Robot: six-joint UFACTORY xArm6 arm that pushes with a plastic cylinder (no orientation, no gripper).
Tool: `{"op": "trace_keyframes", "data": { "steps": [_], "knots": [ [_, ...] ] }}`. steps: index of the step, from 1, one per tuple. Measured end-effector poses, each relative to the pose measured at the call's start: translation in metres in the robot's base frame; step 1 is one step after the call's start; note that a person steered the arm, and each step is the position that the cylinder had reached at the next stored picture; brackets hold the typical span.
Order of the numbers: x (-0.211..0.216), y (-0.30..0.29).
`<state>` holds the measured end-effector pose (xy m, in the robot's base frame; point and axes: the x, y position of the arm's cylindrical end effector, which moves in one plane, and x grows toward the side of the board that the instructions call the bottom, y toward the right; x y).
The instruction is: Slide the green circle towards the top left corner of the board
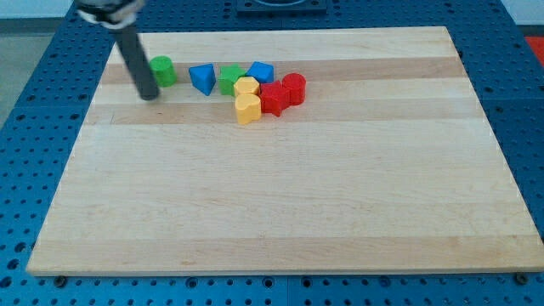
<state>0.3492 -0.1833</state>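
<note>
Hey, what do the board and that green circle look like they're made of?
The board looks like pale unfinished or matt wood: plank seams and grain streaks show. The green circle, just right of my tip, looks like painted wood or plastic: even colour, no grain visible.

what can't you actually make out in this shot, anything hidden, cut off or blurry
- Camera view: my tip is motion-blurred, so contact with the green circle cannot be judged; the rod covers the circle's left edge.
- Camera view: the arm above the rod is cut off by the view's top edge.
- Camera view: the green block is partly hidden by the yellow block; its shape is unclear.
- Camera view: the red blocks overlap; shapes are too small to name.
</note>
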Motion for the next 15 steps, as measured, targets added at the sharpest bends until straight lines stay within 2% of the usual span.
{"op": "trace_keyframes", "data": {
  "steps": [1,3,6,9,12,15],
  "knots": [
    [-0.016,0.021],
    [-0.046,0.001],
    [-0.037,-0.014],
    [-0.052,-0.041],
    [-0.080,-0.042],
    [-0.090,-0.052]
  ]
}}
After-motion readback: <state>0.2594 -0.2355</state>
